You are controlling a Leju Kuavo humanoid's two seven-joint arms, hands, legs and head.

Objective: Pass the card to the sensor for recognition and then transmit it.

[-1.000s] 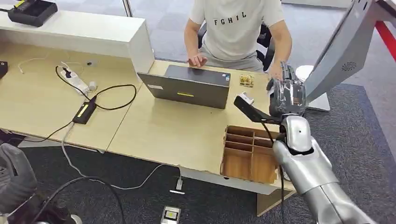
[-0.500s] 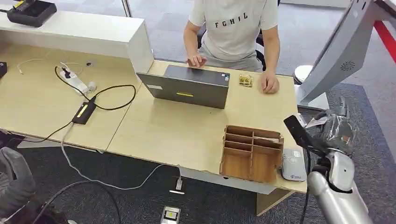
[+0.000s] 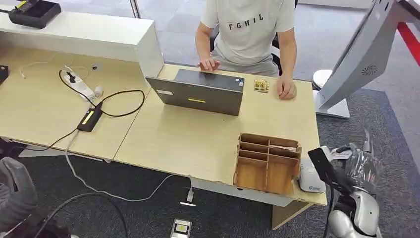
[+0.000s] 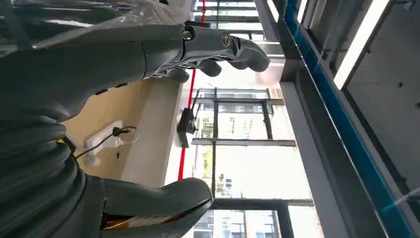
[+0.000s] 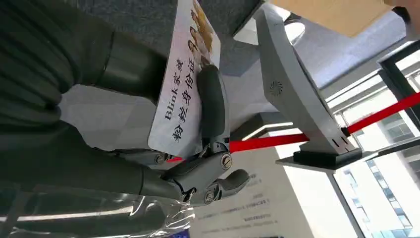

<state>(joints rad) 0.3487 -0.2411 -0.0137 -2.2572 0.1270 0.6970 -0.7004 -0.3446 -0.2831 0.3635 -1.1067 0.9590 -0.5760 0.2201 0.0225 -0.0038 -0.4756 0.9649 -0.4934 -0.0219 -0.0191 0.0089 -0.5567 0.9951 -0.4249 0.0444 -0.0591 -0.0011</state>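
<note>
Head view: we see the right hand beyond the right edge of the counter, just beside the white sensor that sits next to the wooden organizer; a person sits behind the laptop. Left wrist view: we find the left hand holding nothing, thumb and fingers apart. Right wrist view: we see the right hand pinching the white printed card between a dark finger and the thumb.
</note>
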